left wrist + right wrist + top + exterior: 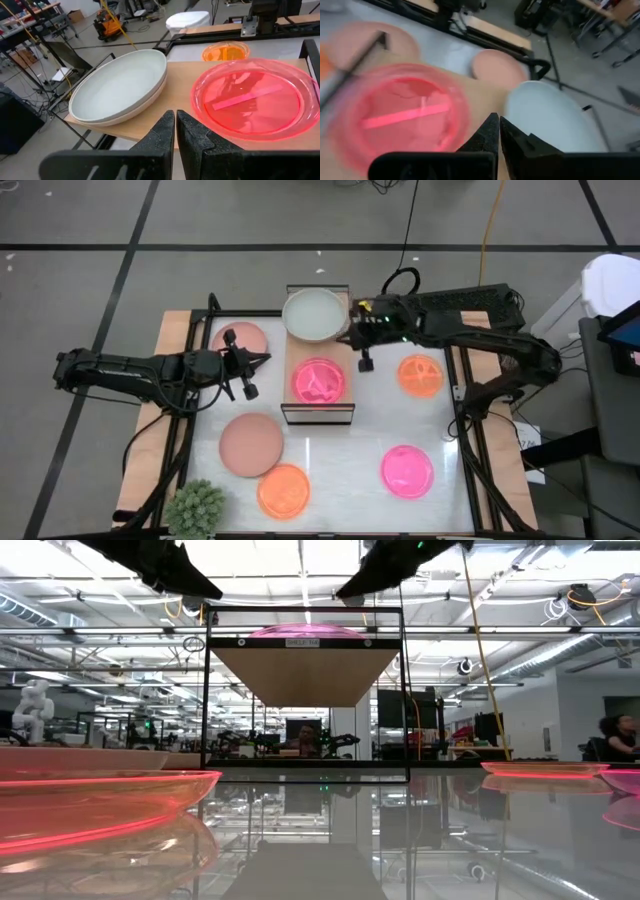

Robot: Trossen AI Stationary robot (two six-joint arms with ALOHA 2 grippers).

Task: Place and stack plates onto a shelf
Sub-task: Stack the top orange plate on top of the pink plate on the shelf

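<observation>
While plates already lie on the shelf, both arms hover beside it with nothing in their fingers. The pale plate sits at the shelf's far end and overhangs the board's edge a little; the hot pink plate lies flat on the near half, close beside it. In the low view the hot pink plate shows as a thin dome on top of the board.

The left gripper hangs just off the shelf's left side, over the table, and its fingers are pressed together, holding nothing. The right gripper hangs at the shelf's right edge, between the hot pink plate and an orange plate; its fingers are also closed on nothing.

The other plates rest on the table: a dusty pink plate at far left behind the left gripper, a larger dusty pink one at near left, a second orange plate just beside it toward the front, and a second hot pink plate at near right. A spiky green plant ball sits at the near left corner.
</observation>
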